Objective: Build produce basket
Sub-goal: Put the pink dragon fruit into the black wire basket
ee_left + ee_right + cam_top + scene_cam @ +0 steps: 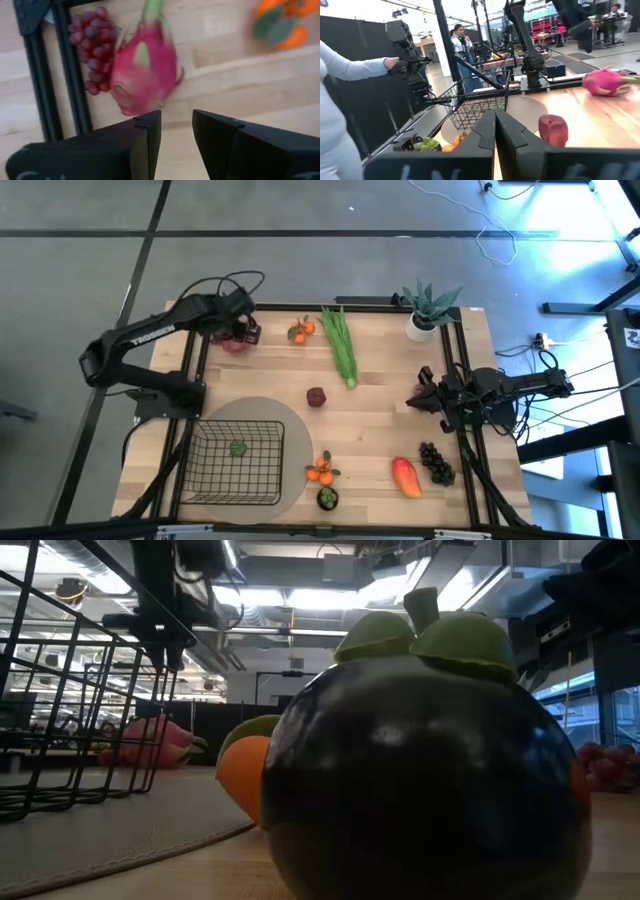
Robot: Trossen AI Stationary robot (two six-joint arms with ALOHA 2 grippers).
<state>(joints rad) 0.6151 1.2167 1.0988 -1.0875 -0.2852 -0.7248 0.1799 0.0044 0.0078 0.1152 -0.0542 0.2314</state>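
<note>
The black wire basket [238, 462] stands on a round grey mat at the near left, with one small green piece [238, 448] in it. My left gripper [176, 131] is open and hangs just above the pink dragon fruit [145, 75], touching nothing. The dragon fruit lies on the table at the far left, next to red grapes [95, 50]. My right gripper [495, 131] is shut and level at the table's right side [415, 400]. On the table lie tangerines [301, 330], a long green bunch [340, 345], a dark red fruit [316, 396], a mango [405, 476] and dark grapes [436, 462].
A spiky plant in a white pot [428, 310] stands at the far right. More tangerines [320, 471] and a dark round fruit [328, 498] lie just right of the basket. Black frame rails [190, 370] run along both table sides. A person's sleeve [350, 70] shows beyond the table.
</note>
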